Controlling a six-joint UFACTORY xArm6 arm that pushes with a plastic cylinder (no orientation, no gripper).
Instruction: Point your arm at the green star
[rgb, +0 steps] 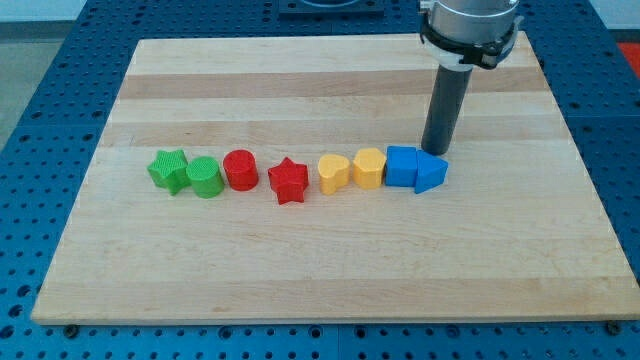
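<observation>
The green star lies at the view's left end of a row of blocks across the middle of the wooden board. My tip stands at the row's right end, low over the board just behind the blue cube and triangle. The star is far to the left of my tip, with the whole row between them.
From the star rightward the row holds a green cylinder, a red cylinder, a red star, a yellow heart, a yellow hexagon-like block and a blue cube beside the blue triangle. A blue perforated table surrounds the board.
</observation>
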